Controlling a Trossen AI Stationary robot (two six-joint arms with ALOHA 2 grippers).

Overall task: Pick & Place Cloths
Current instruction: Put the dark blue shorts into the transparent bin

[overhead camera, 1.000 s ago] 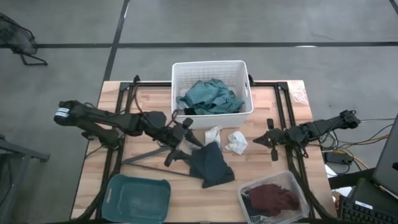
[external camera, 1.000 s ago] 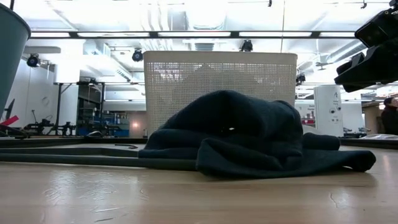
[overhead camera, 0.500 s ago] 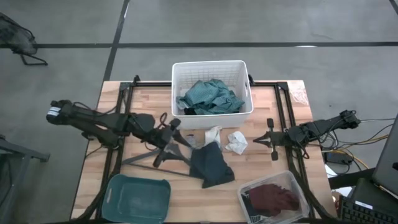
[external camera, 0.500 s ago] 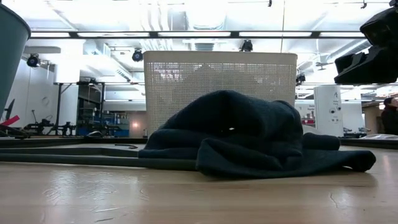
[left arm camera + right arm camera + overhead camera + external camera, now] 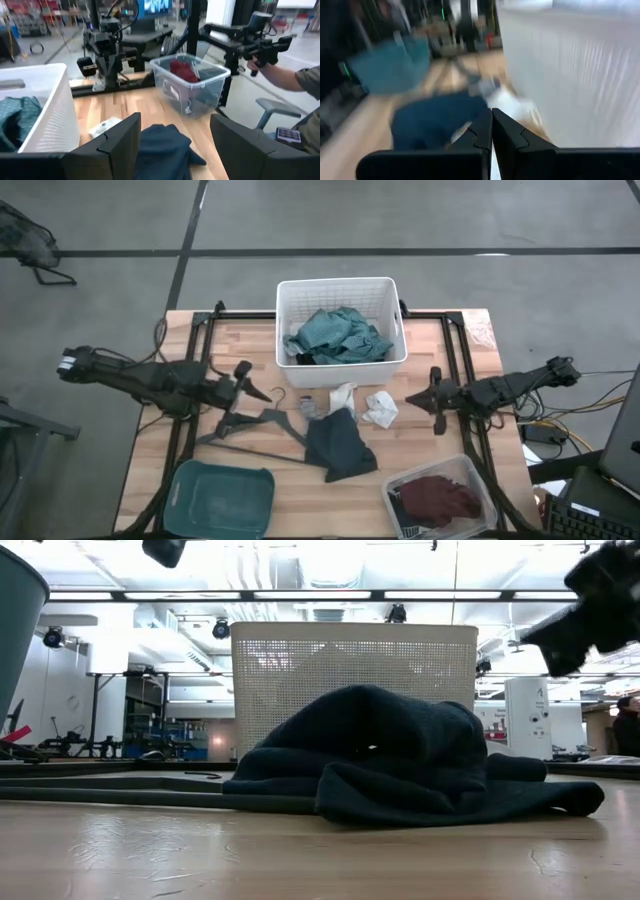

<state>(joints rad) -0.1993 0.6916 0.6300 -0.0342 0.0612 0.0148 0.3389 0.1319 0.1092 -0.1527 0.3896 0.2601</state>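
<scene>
A navy cloth [image 5: 340,445] lies crumpled on the table's middle, its lower folds on the wood [image 5: 400,755]. Beside it lie a small white cloth [image 5: 378,408], a pale piece [image 5: 342,394] and a grey-striped piece [image 5: 308,408]. A teal-green cloth [image 5: 335,335] fills the white basket [image 5: 392,290]. A maroon cloth [image 5: 435,498] sits in a clear tub [image 5: 478,480]. My left gripper [image 5: 175,145] stands open and level at the table's left [image 5: 252,383], well short of the navy cloth [image 5: 162,150]. My right gripper [image 5: 492,130] is shut at the table's right [image 5: 414,401], above the wood.
A dark grey clothes hanger [image 5: 250,432] lies flat on the wood between my left gripper and the navy cloth. A teal bin [image 5: 222,498] stands at the near left. In the left wrist view a person's hand [image 5: 272,75] shows beyond the table.
My left gripper has drawn back toward the table's left edge, away from the hanger and the navy cloth, staying open with nothing in it. My right gripper has turned a little where it is. The cloths lie as before.
</scene>
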